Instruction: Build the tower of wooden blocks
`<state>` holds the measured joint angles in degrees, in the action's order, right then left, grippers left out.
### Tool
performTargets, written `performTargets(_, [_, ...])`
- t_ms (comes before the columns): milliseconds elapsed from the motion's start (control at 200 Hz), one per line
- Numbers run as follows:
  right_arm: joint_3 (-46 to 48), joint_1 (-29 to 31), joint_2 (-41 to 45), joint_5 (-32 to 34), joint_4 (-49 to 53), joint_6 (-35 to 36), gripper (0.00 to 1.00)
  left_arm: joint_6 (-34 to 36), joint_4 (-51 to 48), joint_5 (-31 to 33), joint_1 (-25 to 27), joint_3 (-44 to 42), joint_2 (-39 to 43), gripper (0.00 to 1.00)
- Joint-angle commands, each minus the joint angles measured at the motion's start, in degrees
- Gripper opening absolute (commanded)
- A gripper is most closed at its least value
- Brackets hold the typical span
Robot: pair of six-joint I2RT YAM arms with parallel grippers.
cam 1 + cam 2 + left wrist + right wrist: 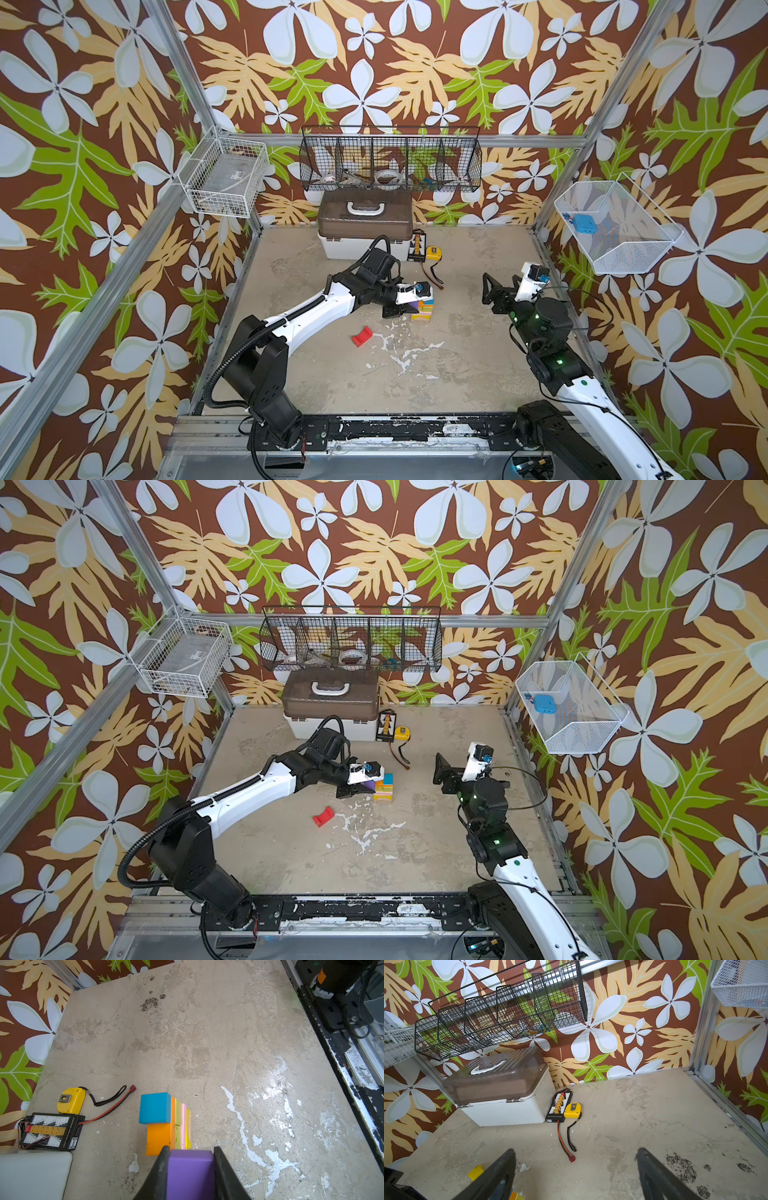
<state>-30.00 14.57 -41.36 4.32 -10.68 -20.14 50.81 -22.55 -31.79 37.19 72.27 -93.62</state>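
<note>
Pinching purple oblong wood block (190, 1174) lengthwise between jaws, rear end cut off: left gripper (191, 1149), beside multicoloured block tower (172, 1126); right gripper (576, 1150) spread, empty.

The left arm reaches low and forward, left tool (191, 1148) pinching a purple block (190, 1174); right arm folded upright, right tool (576, 1149) spread wide.

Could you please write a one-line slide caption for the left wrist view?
Left gripper shut on a purple block, held close to the partly built tower topped by a teal block.
</note>
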Motion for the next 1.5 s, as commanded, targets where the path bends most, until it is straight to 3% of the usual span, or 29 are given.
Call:
performTargets(0, [0.22,0.02,0.14,-0.64,-1.46,-0.07,0.91,-0.53,-0.22,-1.07,-0.02,0.24,-0.07,0.0])
performTargets(435, [-0.51,0.01,1.36,-2.42,0.61,-0.5,0.91,-0.18,-2.37,-2.11,-0.01,2.66,-2.44,0.0])
performTargets(726, [0.41,0.02,3.99,0.38,1.6,0.94,0.92,-0.75,-3.72,-1.36,0.07,5.02,-5.43,0.0])
performTargets(1061, [0.69,-0.02,4.8,0.64,2.17,1.57,0.92,2.45,-11.38,1.42,0.08,14.16,-11.43,0.0])
performTargets(1496, [0.15,-0.06,6.01,0.21,2.57,1.67,0.93,-0.6,-13.14,2.51,0.34,17.87,-13.36,0.0])
